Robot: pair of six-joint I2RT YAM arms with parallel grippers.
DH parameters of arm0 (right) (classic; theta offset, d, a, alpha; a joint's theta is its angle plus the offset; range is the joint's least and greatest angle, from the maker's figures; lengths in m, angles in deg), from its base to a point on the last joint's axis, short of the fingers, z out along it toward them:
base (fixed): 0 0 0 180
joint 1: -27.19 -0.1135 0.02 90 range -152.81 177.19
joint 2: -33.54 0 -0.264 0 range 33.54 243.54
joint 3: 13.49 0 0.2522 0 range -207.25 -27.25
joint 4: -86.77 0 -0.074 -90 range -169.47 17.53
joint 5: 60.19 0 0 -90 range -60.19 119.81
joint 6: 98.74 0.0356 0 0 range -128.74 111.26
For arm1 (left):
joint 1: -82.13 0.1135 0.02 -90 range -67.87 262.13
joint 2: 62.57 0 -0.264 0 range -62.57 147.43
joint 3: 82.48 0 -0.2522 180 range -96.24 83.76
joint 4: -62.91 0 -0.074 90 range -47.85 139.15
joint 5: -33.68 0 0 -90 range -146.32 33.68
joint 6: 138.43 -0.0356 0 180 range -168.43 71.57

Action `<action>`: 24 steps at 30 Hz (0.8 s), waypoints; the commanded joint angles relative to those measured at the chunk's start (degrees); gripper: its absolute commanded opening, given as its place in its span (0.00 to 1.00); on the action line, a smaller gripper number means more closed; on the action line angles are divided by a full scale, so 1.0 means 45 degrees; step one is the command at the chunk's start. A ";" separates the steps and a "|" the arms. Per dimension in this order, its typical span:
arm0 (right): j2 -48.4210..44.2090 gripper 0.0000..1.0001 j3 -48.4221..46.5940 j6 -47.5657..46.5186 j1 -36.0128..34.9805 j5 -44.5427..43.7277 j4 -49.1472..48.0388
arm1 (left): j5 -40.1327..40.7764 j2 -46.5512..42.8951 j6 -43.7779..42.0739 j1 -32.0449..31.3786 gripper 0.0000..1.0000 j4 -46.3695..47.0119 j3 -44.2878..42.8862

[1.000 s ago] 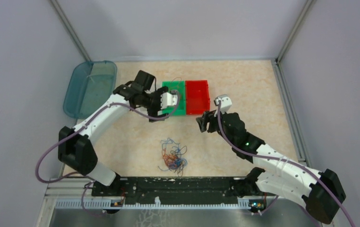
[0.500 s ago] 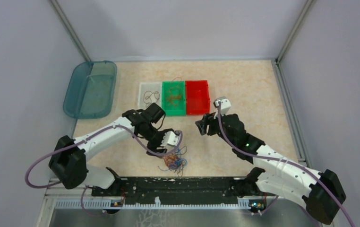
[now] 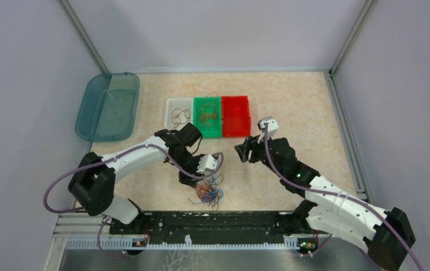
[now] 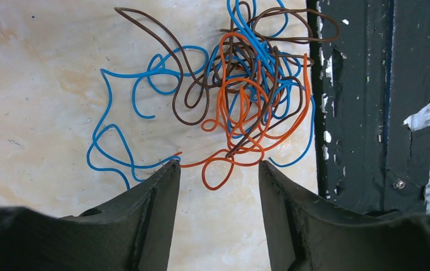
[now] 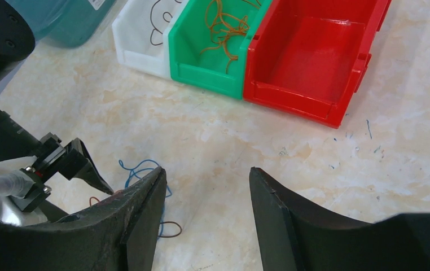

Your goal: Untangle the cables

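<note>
The cables (image 4: 241,96) run off the left wrist view's top edge.

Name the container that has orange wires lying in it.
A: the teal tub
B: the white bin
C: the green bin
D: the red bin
C: in the right wrist view a curl of orange wires lies inside the green bin, while the white bin beside it shows only a dark wire.
</note>
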 commanded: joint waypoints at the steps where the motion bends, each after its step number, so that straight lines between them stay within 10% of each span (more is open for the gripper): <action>1: -0.0365 0.56 0.0086 0.0098 0.0080 0.0231 -0.0436 | 0.0276 0.0333 0.0005 -0.0014 0.57 0.0217 -0.0180; 9: -0.0377 0.56 -0.0007 0.0091 0.0083 0.0320 -0.0520 | 0.0941 0.0357 -0.0424 0.0064 0.34 0.0319 0.0170; 14: -0.0188 0.55 -0.0035 0.0163 0.0082 0.0451 -0.0735 | 0.0768 0.0160 -0.0237 0.0065 0.02 0.0362 -0.0164; 24: -0.0233 0.54 0.0211 0.0238 0.0083 0.0505 -0.0972 | 0.0527 -0.0138 0.0721 0.0045 0.00 0.0192 -0.1863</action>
